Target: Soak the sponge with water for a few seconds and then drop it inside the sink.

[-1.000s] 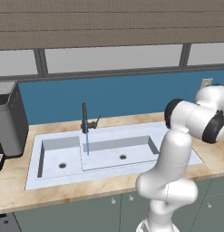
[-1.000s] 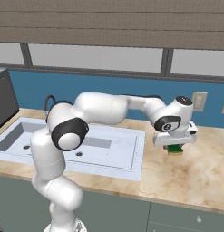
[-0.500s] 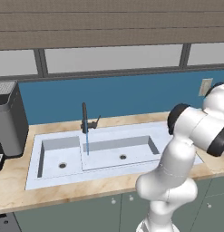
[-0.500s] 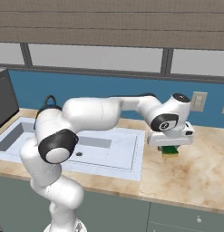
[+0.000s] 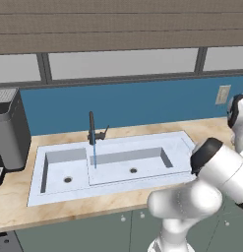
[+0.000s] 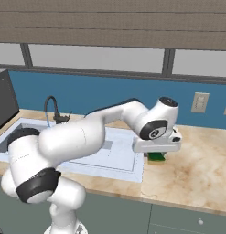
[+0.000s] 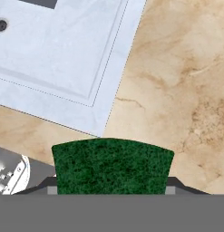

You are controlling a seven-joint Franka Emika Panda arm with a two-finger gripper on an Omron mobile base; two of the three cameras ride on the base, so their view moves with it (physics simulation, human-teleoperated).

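Observation:
My gripper (image 6: 156,154) is shut on the sponge (image 6: 156,157), a small dark green slab, and holds it low over the beige counter just right of the sink (image 6: 128,165). In the hand view the sponge (image 7: 112,165) sits between my fingertips (image 7: 51,188), with the sink's right rim (image 7: 114,90) beyond it to the upper left. The sink (image 5: 184,143) is a pale double basin. A thin blue stream of water (image 5: 94,153) falls from the black faucet (image 5: 91,127) into the wide basin.
A dark coffee machine (image 5: 10,129) stands on the counter left of the sink. The blue backsplash carries a wall outlet (image 6: 199,101). Beige counter (image 6: 196,169) stretches to the right of the sponge. My own arm arches over the sink's right half.
The gripper has carried the sponge left, closer to the sink's right edge. The arm's elbow has swung along with it; the sink and faucet have stayed in place.

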